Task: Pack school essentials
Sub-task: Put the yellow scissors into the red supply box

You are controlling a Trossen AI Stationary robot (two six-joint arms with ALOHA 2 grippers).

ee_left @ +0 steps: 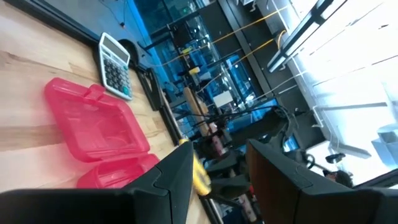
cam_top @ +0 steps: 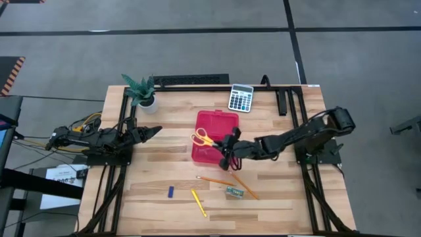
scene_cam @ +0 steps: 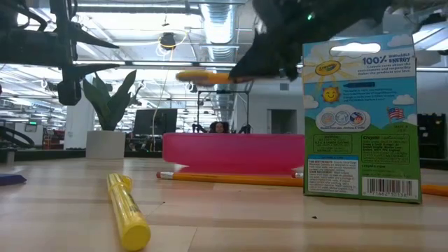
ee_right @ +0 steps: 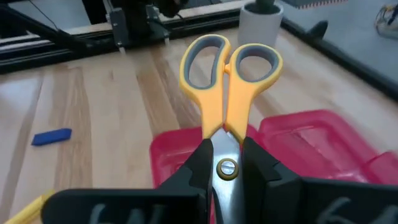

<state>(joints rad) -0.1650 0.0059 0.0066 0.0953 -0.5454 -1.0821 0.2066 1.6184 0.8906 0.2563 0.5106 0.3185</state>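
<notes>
Scissors [ee_right: 227, 93] in R gripper [ee_right: 227, 163] fingers

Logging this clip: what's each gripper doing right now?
Left gripper: open, empty, beside the plant.
Right gripper: shut on the scissors, above the red case.

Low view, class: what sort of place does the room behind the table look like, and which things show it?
Probably a large open lab or workshop: long ceiling lights, exposed ductwork, and monitors on desks beyond the wooden table.
</notes>
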